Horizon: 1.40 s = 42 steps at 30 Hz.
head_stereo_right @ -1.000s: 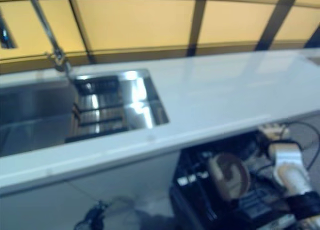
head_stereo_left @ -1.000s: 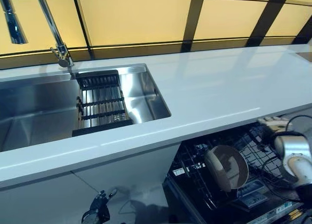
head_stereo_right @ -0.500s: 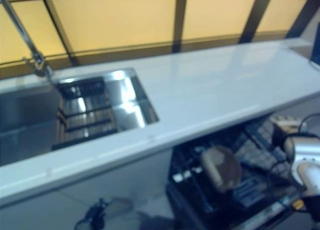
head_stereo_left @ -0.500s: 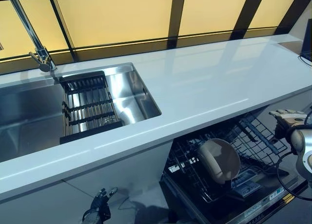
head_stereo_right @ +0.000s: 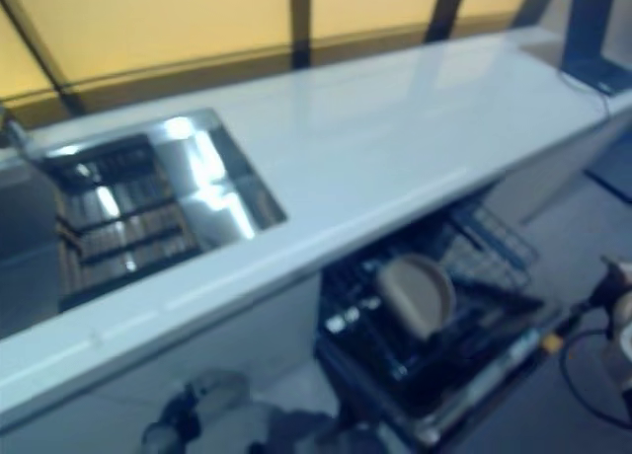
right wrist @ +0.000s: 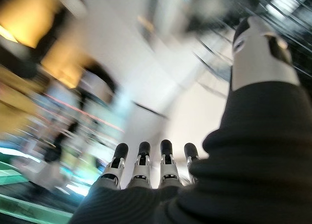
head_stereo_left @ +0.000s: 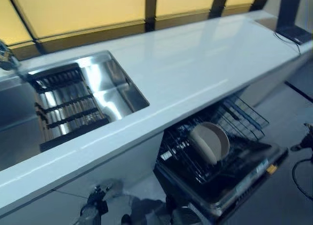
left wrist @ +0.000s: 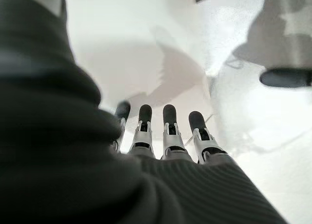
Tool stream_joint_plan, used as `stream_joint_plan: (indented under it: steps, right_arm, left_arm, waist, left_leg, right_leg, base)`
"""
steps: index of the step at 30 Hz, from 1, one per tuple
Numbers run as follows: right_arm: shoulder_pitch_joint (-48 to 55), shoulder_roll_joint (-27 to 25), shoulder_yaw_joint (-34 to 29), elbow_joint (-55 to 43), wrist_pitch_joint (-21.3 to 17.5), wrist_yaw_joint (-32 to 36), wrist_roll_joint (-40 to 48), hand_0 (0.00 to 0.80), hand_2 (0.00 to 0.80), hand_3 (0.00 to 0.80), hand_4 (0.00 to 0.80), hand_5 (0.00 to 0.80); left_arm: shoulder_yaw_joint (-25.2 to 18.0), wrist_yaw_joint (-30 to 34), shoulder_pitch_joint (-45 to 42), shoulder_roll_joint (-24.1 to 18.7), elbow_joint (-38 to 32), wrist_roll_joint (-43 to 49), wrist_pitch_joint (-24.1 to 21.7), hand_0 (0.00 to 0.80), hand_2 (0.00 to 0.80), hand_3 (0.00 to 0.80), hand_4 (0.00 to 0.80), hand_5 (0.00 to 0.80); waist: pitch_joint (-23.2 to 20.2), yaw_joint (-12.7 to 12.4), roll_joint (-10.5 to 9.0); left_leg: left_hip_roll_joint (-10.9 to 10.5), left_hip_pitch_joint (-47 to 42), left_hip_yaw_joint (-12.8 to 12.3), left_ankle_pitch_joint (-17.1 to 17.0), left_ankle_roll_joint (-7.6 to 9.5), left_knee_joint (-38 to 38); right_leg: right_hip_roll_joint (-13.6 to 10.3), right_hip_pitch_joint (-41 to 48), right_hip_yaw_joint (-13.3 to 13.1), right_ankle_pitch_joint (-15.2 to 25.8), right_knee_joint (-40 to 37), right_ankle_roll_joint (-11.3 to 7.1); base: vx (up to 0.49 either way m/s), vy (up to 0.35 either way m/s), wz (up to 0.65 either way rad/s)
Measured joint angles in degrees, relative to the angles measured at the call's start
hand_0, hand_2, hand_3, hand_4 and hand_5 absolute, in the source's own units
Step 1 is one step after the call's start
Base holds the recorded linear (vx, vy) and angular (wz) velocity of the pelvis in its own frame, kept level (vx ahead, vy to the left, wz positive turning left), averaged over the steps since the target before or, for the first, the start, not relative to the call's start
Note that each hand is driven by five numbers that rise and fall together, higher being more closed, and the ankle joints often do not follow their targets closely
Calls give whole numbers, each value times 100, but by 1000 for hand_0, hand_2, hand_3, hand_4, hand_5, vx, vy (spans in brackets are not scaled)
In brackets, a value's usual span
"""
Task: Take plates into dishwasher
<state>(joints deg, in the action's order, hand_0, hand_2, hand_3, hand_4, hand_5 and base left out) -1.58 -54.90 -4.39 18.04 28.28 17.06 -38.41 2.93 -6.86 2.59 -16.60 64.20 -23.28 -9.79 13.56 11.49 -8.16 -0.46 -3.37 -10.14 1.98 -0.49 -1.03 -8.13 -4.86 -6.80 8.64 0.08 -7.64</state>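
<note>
A beige plate (head_stereo_left: 210, 143) stands on edge in the pulled-out lower rack (head_stereo_left: 244, 118) of the open dishwasher (head_stereo_left: 230, 186), under the white counter (head_stereo_left: 195, 63). My left hand (left wrist: 170, 131) hangs low over the pale floor with straight fingers and holds nothing; it also shows in the left eye view (head_stereo_left: 95, 205) at the bottom left. My right hand (right wrist: 141, 165) is open and empty, out at the right of the dishwasher, barely showing at the right edge of the eye views. No other plate shows.
A steel sink (head_stereo_left: 112, 88) with a black drying rack (head_stereo_left: 63, 105) is set in the counter at the left. A dark laptop (head_stereo_left: 289, 14) stands at the counter's far right end. The dishwasher door juts out over the floor.
The whole picture has shifted left, so the camera has turned right. My right hand has drawn back from the rack towards the right edge. The plate stays in the rack.
</note>
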Motion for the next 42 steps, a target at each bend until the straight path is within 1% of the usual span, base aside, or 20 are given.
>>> stream_joint_plan:
  steps: [1, 2, 4, 6, 7, 8, 10, 11, 12, 14, 15, 17, 20, 24, 29, 34, 39, 40, 41, 42]
  right_arm:
    - [96, 91, -20, 61, -13, -29, 37, 0, 0, 0, 0, 0]
    - [354, 294, -55, 263, -20, -42, 157, 0, 0, 0, 0, 0]
    - [581, 483, -57, 603, -61, -140, 262, 0, 0, 0, 0, 0]
    - [652, 744, 15, 1307, -99, -337, 532, 0, 0, 0, 0, 0]
    - [632, 774, 221, 1814, -183, -525, 789, 0, 0, 0, 0, 0]
    - [583, 813, 404, 2189, -264, -656, 913, 0, 0, 0, 0, 0]
    - [379, 970, 613, 2843, -379, -867, 1107, 0, 0, 0, 0, 0]
    - [116, 1049, 766, 3213, -431, -970, 1228, 0, 0, 0, 0, 0]
    - [-373, 1094, 851, 3549, -484, -1121, 1364, 0, 0, 0, 0, 0]
    - [-891, 1123, 956, 3827, -532, -1282, 1702, 0, 0, 0, 0, 0]
    - [-966, 1149, 952, 3836, -538, -1298, 1815, 0, 0, 0, 0, 0]
    - [-980, 1324, 953, 3920, -546, -1357, 1976, 0, 0, 0, 0, 0]
    - [-802, 1440, 819, 4115, -547, -1399, 2262, 0, 0, 0, 0, 0]
    - [-536, 1652, 528, 4442, -541, -1430, 2988, 0, 0, 0, 0, 0]
    - [-472, 1960, 496, 4837, -544, -1370, 3547, 0, 0, 0, 0, 0]
    - [-410, 2035, 451, 5242, -409, -1036, 4228, 0, 0, 0, 0, 0]
    - [-326, 2055, -3, 5510, -260, -718, 5253, 0, 0, 0, 0, 0]
    - [-330, 2053, -84, 5538, -267, -751, 5517, 0, 0, 0, 0, 0]
    - [-227, 2050, -190, 5572, -271, -781, 5749, 0, 0, 0, 0, 0]
    - [-153, 2070, -299, 5681, -299, -835, 5949, 0, 0, 0, 0, 0]
  left_arm:
    - [24, -9, -38, -24, 2, 0, 16, 0, 0, 0, 0, 0]
    - [34, -28, -40, -42, -7, 0, 46, 0, 0, 0, 0, 0]
    - [34, -43, -150, -73, -12, 4, 57, 0, 0, 0, 0, 0]
    - [34, -114, -191, -85, -21, 4, 100, 0, 0, 0, 0, 0]
    - [33, -158, -150, -103, -30, 3, 196, 0, 0, 0, 0, 0]
    - [44, -164, -124, -163, -30, 3, 226, 0, 0, 0, 0, 0]
    - [96, -158, 17, -418, -22, 2, 282, 0, 0, 0, 0, 0]
    - [172, -156, 106, -597, -24, 1, 301, 0, 0, 0, 0, 0]
    - [207, -162, 184, -667, -22, -10, 307, 0, 0, 0, 0, 0]
    - [283, -161, 375, -574, -68, -68, 342, 0, 0, 0, 0, 0]
    - [282, -162, 396, -549, -165, -132, 346, 0, 0, 0, 0, 0]
    - [275, -165, 442, -580, -257, -234, 347, 0, 0, 0, 0, 0]
    - [289, -157, 363, -513, -258, -231, 358, 0, 0, 0, 0, 0]
    - [302, -158, 202, -468, -227, -206, 388, 0, 0, 0, 0, 0]
    - [308, -144, 182, -465, -132, 0, 414, 0, 0, 0, 0, 0]
    - [285, -149, 110, -457, -40, -2, 397, 0, 0, 0, 0, 0]
    - [131, -142, -167, -375, 52, 1, 386, 0, 0, 0, 0, 0]
    - [135, -112, -99, -330, 144, 3, 384, 0, 0, 0, 0, 0]
    - [144, -78, 18, -276, 214, 4, 384, 0, 0, 0, 0, 0]
    - [140, -35, 136, -229, 225, 5, 380, 0, 0, 0, 0, 0]
  waist:
    - [19, 13, 19]
    - [73, 23, 109]
    - [82, 2, 196]
    - [75, -110, 494]
    - [55, -323, 702]
    - [12, -515, 775]
    - [-15, -801, 549]
    - [-39, -994, 354]
    - [-32, -1158, 224]
    - [-71, -1234, 259]
    - [-118, -1240, 331]
    - [-233, -1252, 240]
    - [-366, -1241, 162]
    - [-420, -1235, 146]
    - [-570, -1231, 368]
    - [-685, -1239, 611]
    - [-570, -1284, 711]
    - [-506, -1236, 744]
    - [-479, -1177, 767]
    - [-457, -1095, 767]
  left_leg:
    - [2, -3, -40, 3, 12, 24]
    - [8, -40, -97, -20, 54, 117]
    - [27, -109, -209, -91, 136, 253]
    - [295, -108, -370, -271, 56, 471]
    - [537, -101, -464, -369, -66, 512]
    - [699, -57, -495, -410, -130, 476]
    - [724, 63, -387, -396, -153, 211]
    - [761, 184, -291, -389, -158, 19]
    - [830, 421, -216, -347, -165, -245]
    - [724, 687, 117, -303, -159, -200]
    - [695, 720, 131, -281, -222, -125]
    - [742, 712, 237, -350, -258, -54]
    - [734, 601, 270, -510, -459, 178]
    - [623, 375, 277, -597, -423, 370]
    - [580, 271, 287, -618, -342, 465]
    - [671, 293, 414, -629, -392, 362]
    - [895, 398, 433, -641, -555, 133]
    - [960, 546, 372, -726, -629, 21]
    - [1010, 671, 244, -873, -615, 77]
    - [1082, 772, 56, -817, -598, 56]
  right_leg:
    - [13, -25, 45, 78, -4, -39]
    - [35, -93, 128, 264, -8, -173]
    - [16, -139, 256, 219, 54, -205]
    - [130, -385, 666, -221, 831, -17]
    - [157, -434, 913, -554, 1391, -52]
    - [129, -349, 976, -830, 1636, -119]
    - [-3, 102, 1028, -933, 1259, -183]
    - [40, 345, 1180, -956, 609, -110]
    - [119, 481, 1327, -859, 123, 307]
    - [289, 466, 1283, -625, -219, 454]
    - [429, 471, 1294, -574, -305, 504]
    - [529, 507, 1305, -542, -449, 536]
    - [539, 547, 1345, -507, -489, 548]
    - [425, 696, 1368, -516, -492, 463]
    - [390, 766, 1386, -512, -491, 427]
    - [485, 881, 1529, -562, -493, 456]
    - [777, 900, 1555, -582, -407, 660]
    - [791, 837, 1669, -672, -278, 757]
    - [782, 735, 1837, -721, -204, 832]
    - [778, 660, 1993, -708, -200, 879]
  base:
    - [-152, 16, -50]
    - [-169, -21, -40]
    - [-188, -50, -29]
    - [-260, -143, -29]
    - [-327, -233, -44]
    - [-334, -272, -44]
    - [-241, -211, -29]
    - [-303, -301, -53]
    - [-362, -364, -52]
    - [-243, -247, -27]
    - [-104, -105, -15]
    - [-52, -68, -2]
    - [-82, -97, 8]
    - [-69, -86, 5]
    - [-160, -115, 2]
    - [-163, -179, 13]
    - [-289, -119, 7]
    - [-369, -61, 60]
    - [-311, -23, 84]
    - [-287, 20, 78]
